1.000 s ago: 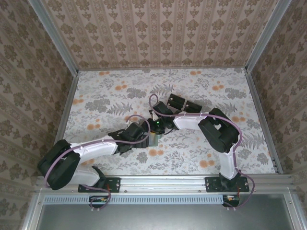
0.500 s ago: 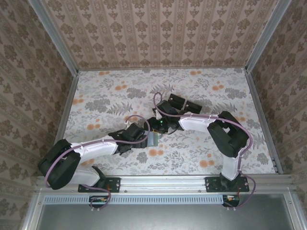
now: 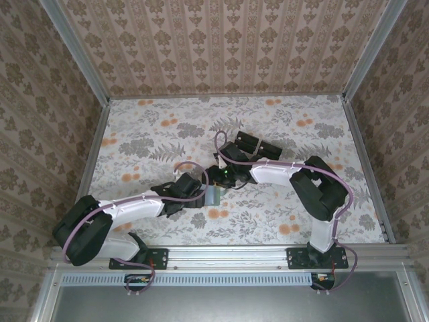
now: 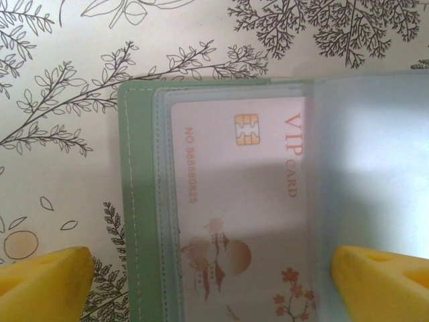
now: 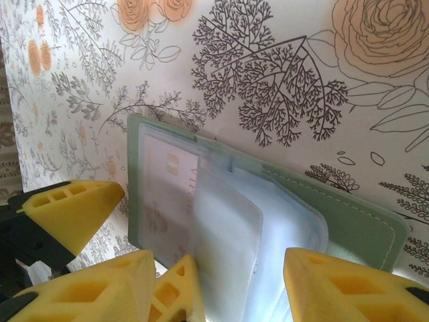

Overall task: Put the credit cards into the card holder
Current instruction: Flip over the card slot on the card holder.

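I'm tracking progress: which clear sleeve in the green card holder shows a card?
The flat sleeve against the green cover, showing the VIP card with gold chip; the raised sleeve looks blank.

The credit card [image 4: 234, 201] sits inside the card holder [image 4: 137, 201], which lies on the table [image 4: 60, 54].

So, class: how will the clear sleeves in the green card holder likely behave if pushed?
The clear sleeves probably flop: they bulge up off the card holder. Their glossy faces look slippery. They look thin, the card showing through: likely light.
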Robot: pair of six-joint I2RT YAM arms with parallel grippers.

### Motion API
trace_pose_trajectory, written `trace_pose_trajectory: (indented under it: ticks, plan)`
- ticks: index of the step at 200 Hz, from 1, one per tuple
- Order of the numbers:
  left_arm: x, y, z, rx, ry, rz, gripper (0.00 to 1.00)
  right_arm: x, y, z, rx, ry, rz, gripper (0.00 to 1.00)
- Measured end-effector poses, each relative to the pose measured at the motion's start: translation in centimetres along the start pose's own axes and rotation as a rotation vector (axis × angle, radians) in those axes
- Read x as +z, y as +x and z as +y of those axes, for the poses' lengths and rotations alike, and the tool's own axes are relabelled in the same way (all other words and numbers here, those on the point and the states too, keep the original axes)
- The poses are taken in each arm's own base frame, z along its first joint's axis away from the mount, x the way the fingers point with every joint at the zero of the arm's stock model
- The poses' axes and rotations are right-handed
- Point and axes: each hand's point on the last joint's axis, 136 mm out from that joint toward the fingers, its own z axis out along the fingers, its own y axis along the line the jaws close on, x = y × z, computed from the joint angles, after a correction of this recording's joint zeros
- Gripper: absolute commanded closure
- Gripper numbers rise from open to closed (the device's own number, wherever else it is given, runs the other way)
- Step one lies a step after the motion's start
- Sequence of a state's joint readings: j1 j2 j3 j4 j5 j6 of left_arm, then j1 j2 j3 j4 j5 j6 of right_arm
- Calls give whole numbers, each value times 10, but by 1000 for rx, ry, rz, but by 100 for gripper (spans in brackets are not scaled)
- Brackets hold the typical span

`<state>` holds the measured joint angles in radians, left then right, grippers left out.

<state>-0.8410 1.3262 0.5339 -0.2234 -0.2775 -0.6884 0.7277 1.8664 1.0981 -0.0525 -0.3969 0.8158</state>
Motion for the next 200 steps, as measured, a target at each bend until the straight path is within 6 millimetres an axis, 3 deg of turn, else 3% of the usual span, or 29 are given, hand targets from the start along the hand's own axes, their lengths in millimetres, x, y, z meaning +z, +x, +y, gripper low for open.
trace_pose_trajectory:
  ticks: [39, 117, 159, 200]
  plan:
    - [1, 1, 2, -3, -4, 2, 0, 7, 7, -3, -1, 11, 20, 45]
    - [-5, -2, 2, -10, 10, -16, 0, 15, 6, 11, -24, -6, 26, 46]
    - [-33, -20, -1, -41, 72, -102, 0, 15, 5, 22, -23, -22, 21, 45]
    - [-63, -29, 13, -117, 106, -201, 0, 20, 0, 57, -60, -67, 16, 45]
